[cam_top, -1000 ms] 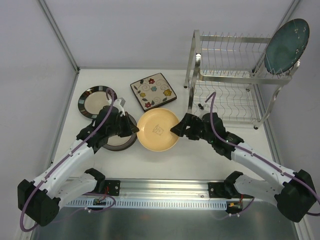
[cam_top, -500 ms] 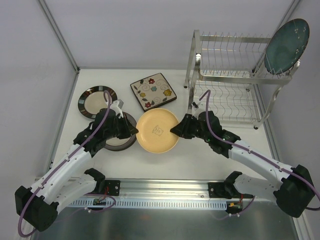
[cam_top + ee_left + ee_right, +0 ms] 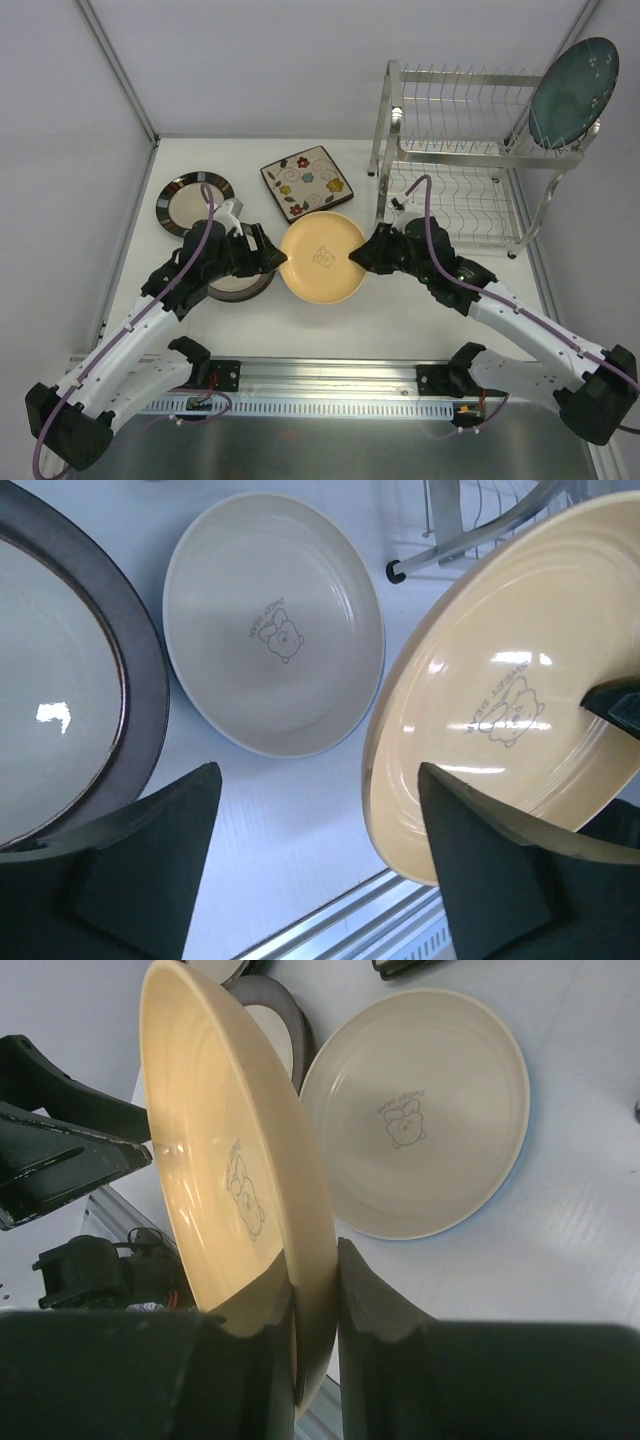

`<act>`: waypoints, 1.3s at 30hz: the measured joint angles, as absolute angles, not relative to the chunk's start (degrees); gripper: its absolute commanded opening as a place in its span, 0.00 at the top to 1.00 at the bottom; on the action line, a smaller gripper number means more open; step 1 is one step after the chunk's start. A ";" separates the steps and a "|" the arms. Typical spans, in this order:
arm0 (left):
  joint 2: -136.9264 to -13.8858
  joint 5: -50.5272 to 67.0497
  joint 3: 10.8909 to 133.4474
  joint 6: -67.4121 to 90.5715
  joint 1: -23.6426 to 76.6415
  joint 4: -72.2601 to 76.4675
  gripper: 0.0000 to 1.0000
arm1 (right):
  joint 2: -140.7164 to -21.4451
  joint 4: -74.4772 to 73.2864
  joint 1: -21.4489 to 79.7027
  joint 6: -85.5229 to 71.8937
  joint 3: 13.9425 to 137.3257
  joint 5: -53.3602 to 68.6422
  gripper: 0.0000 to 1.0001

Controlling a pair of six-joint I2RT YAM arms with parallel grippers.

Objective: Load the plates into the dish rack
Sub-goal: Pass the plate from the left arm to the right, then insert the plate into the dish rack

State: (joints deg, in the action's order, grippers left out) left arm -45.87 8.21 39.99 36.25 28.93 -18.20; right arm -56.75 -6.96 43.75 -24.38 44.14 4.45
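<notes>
The yellow plate sits at the middle of the top view. It is round and glossy, with ridged rings inside the rim and a small bear print at its centre. The wrist views show it raised above a cream plate that carries the same print and lies flat on the table. The right gripper is pinched narrow on the yellow plate's near rim and holds it. The left gripper stands wide at the plate's opposite edge, with the rim just inside one finger and not clamped. At left, partly under the left arm, lies a brown-rimmed plate, with a dark striped-rim plate above it. The square floral plate sits just above the yellow one, and their edges meet in the top view. The dish rack fills the upper right, its left post close behind the right gripper, and a teal plate stands upright at its far right end. Bare table lies below the yellow plate, between the two arms.
</notes>
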 measured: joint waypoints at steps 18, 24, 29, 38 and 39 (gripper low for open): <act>-27.29 -4.51 36.45 24.16 28.93 -19.31 0.01 | -51.68 -34.57 43.75 0.54 82.70 -14.06 0.99; -25.67 -8.29 35.77 19.88 28.93 -23.59 0.01 | -54.13 -35.31 43.75 11.35 95.31 -24.95 1.00; -24.27 -10.87 35.18 18.15 28.93 -26.41 0.01 | -56.93 -29.61 43.75 23.29 101.25 -34.89 1.00; -24.16 -12.75 33.52 17.96 28.93 -27.51 0.01 | -65.91 -13.54 37.54 46.24 111.33 -43.62 0.99; -24.45 -12.78 33.50 17.96 28.93 -27.53 0.01 | -66.98 -13.02 35.20 46.98 112.46 -43.48 0.99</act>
State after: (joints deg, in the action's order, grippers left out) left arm -24.45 -12.78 33.50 17.96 28.93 -27.53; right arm -66.98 -13.02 35.20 46.98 112.46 -43.48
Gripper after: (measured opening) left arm 0.991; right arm 0.189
